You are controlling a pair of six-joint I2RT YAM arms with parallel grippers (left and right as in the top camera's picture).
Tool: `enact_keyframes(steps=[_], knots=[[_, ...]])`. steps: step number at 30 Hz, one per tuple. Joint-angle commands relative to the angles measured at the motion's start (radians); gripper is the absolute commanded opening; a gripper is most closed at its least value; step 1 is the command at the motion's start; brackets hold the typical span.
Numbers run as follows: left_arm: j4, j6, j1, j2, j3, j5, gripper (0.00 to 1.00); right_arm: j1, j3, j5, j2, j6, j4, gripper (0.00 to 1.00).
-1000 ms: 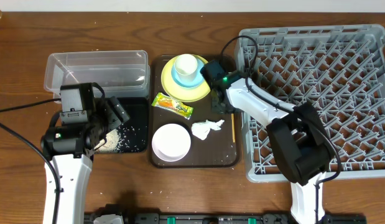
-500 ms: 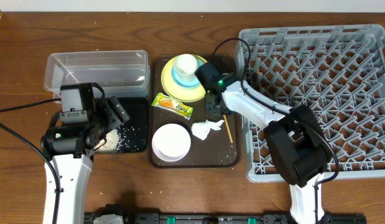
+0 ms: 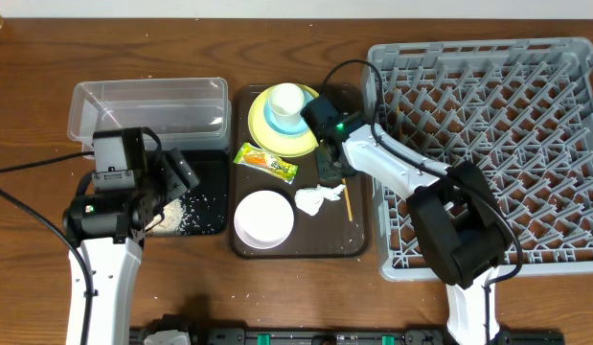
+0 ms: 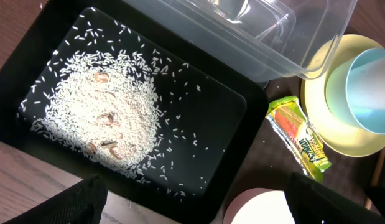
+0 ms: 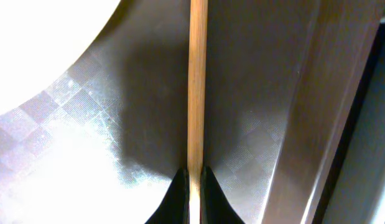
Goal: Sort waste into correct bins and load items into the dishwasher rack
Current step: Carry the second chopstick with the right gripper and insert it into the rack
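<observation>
The right gripper (image 5: 193, 182) pinches a thin, smooth wooden chopstick (image 5: 196, 81) between tapered black fingertips over the checker-textured brown serving tray (image 5: 74, 155), centre-right in the overhead frame beside the grey pegged rack (image 3: 488, 144). At lower left, the left gripper (image 4: 198, 196) gapes wide above loose white rice (image 4: 102, 124) heaped in the shallow black tray (image 4: 223, 124).

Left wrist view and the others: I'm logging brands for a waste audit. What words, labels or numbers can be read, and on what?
snack wrapper: printed lettering on its green-and-yellow face, too blurred to read.
clear tub, black tray, dishwasher rack, chopstick: no text visible.
</observation>
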Motion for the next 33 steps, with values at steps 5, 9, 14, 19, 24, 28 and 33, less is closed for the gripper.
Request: enact_keyframes(steps=[5, 9, 14, 19, 24, 28, 33], knots=[[-0.003, 0.002, 0.005, -0.003, 0.013, -0.016, 0.93, -0.021, 0.146, -0.007, -0.145, -0.131, -0.12, 0.01], [-0.003, 0.002, 0.005, -0.003, 0.013, -0.016, 0.93, -0.056, 0.179, 0.032, -0.265, -0.166, -0.168, 0.01], [-0.003, 0.002, 0.005, -0.003, 0.013, -0.016, 0.94, -0.153, 0.178, 0.061, -0.385, -0.22, -0.246, 0.01], [-0.003, 0.002, 0.005, -0.003, 0.013, -0.016, 0.93, -0.269, 0.173, 0.043, -0.401, -0.277, -0.312, 0.01], [-0.003, 0.002, 0.005, -0.003, 0.013, -0.016, 0.93, -0.36, 0.109, -0.051, -0.385, -0.294, -0.286, 0.01], [-0.003, 0.002, 0.005, -0.003, 0.013, -0.016, 0.93, -0.39, 0.03, -0.058, -0.377, -0.292, -0.206, 0.01], [-0.003, 0.002, 0.005, -0.003, 0.013, -0.016, 0.94, -0.404, -0.063, -0.064, -0.373, -0.273, -0.093, 0.01]])
